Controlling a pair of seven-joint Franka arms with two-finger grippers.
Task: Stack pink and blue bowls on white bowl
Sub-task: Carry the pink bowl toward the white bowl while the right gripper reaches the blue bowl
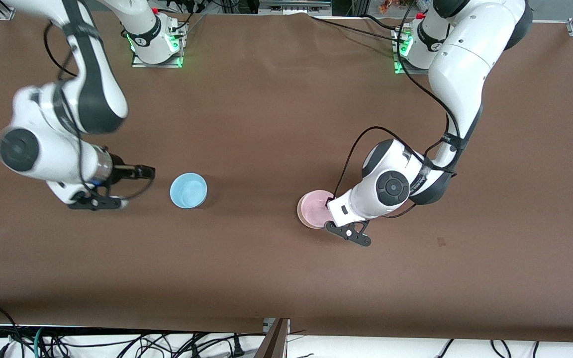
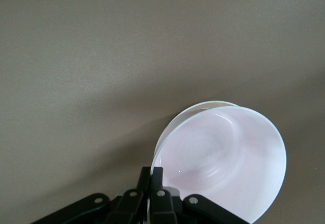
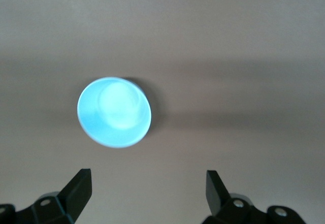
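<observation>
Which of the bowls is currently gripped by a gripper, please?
The pink bowl: the left gripper pinches its rim. The blue bowl sits free.

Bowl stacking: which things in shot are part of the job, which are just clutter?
Job:
- pink bowl, rim pinched by the left gripper, held just above the white bowl
- white bowl, only an edge showing under the pink one
- blue bowl, alone on the table toward the right arm's end
- right gripper, open, beside the blue bowl

Clutter:
- cables below the table's edge
</observation>
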